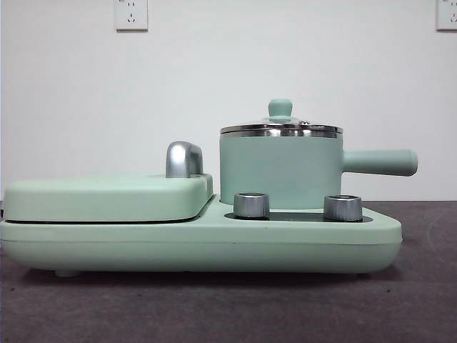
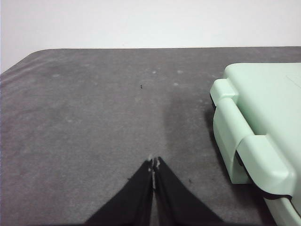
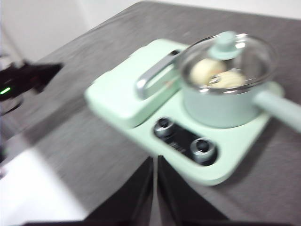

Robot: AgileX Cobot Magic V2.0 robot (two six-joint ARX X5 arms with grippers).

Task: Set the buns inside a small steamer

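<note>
The small steamer (image 1: 282,170) is a mint green pot with a steel rim and a long side handle (image 1: 378,162). It stands on the right part of a green cooker, with its green-knobbed lid (image 1: 280,108) on. In the right wrist view the steamer (image 3: 225,101) shows two white buns (image 3: 216,75) inside, under the glass lid. My right gripper (image 3: 155,162) is shut and empty, high above the table in front of the cooker. My left gripper (image 2: 154,165) is shut and empty, over bare table beside the cooker's hinged end (image 2: 244,136).
The cooker base (image 1: 200,239) carries a flat hinged griddle lid (image 1: 107,196) with a chrome handle (image 1: 183,158) on its left part and two steel knobs (image 1: 251,205) at the front. The table is dark grey. Two wall sockets (image 1: 131,14) are behind.
</note>
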